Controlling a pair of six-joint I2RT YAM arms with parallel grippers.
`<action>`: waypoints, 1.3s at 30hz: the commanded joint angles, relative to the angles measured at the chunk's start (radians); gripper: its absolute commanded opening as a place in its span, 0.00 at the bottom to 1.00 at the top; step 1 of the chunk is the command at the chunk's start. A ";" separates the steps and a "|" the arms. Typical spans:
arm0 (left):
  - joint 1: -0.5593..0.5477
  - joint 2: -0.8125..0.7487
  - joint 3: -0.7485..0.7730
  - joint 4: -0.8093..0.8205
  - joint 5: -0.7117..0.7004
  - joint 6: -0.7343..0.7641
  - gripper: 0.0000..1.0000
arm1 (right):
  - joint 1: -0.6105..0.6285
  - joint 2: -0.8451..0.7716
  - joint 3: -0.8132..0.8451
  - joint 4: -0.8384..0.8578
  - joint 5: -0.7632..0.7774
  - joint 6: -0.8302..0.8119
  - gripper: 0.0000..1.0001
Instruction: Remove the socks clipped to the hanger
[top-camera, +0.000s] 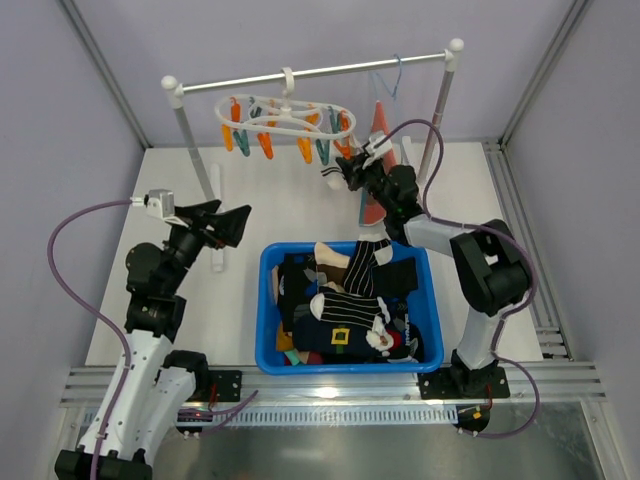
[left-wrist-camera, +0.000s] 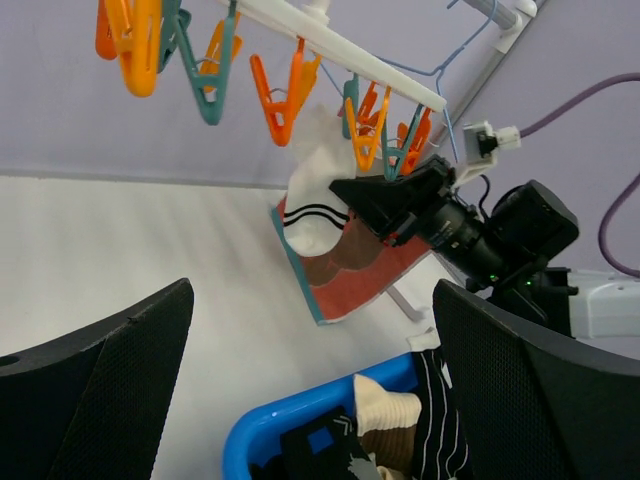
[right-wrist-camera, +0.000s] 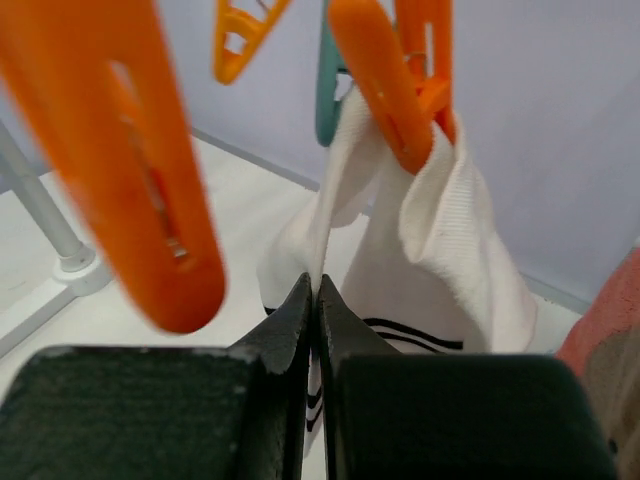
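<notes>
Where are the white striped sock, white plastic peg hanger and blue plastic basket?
White striped sock (left-wrist-camera: 316, 175): left wrist view, body.
White plastic peg hanger (top-camera: 287, 116): top view, central bar.
Blue plastic basket (top-camera: 265, 310): top view, left wall.

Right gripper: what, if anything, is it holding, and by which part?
The right gripper pinches the white sock by a fold of cloth below the orange peg, near its black stripes.

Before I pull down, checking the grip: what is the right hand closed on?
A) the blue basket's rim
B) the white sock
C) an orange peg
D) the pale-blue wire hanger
B: the right hand is shut on a fold of the white sock, just below the orange peg holding it.
</notes>
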 joint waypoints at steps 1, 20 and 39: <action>-0.006 -0.008 -0.001 0.045 0.021 0.001 1.00 | 0.021 -0.139 -0.084 0.156 0.026 -0.030 0.04; -0.211 0.030 -0.030 0.059 -0.130 0.104 1.00 | 0.309 -0.561 -0.440 0.089 0.168 -0.162 0.04; -0.483 0.199 -0.156 0.427 -0.145 0.167 1.00 | 0.437 -0.562 -0.451 0.063 0.162 -0.127 0.04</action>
